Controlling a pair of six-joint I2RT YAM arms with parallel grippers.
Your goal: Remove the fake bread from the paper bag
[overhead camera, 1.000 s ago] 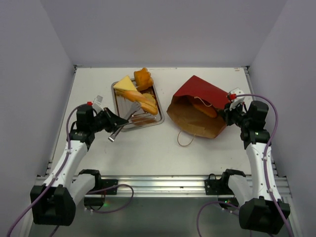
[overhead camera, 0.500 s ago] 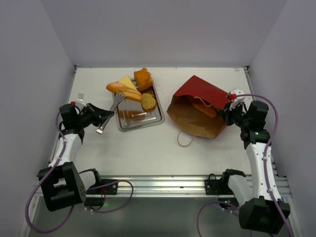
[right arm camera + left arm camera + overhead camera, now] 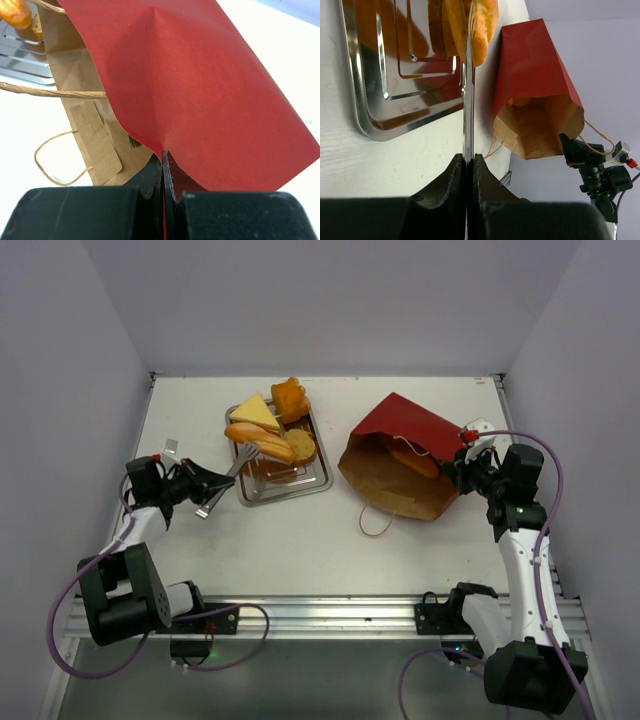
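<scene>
The paper bag [image 3: 400, 455], red outside and brown inside, lies on its side with its mouth toward the near left. One orange loaf [image 3: 415, 460] shows inside it. My right gripper [image 3: 462, 468] is shut on the bag's red edge [image 3: 200, 90]. On the silver tray [image 3: 320, 483] lie a yellow wedge [image 3: 255, 412], a bun [image 3: 290, 397], a long loaf [image 3: 258, 440] and a round slice [image 3: 300, 445]. My left gripper [image 3: 210, 490] is shut on a thin silver utensil [image 3: 468, 100] whose tip reaches the loaf on the tray.
The bag's loop handle [image 3: 377, 522] lies on the table in front of its mouth. White walls close in the left, right and back. A small silver piece [image 3: 171, 448] left of the tray is part of my left wrist.
My left arm pulled back to the left with the utensil. The long loaf shifted from the tray's middle to its far left, then settled across the tray. The right arm and bag held still.
</scene>
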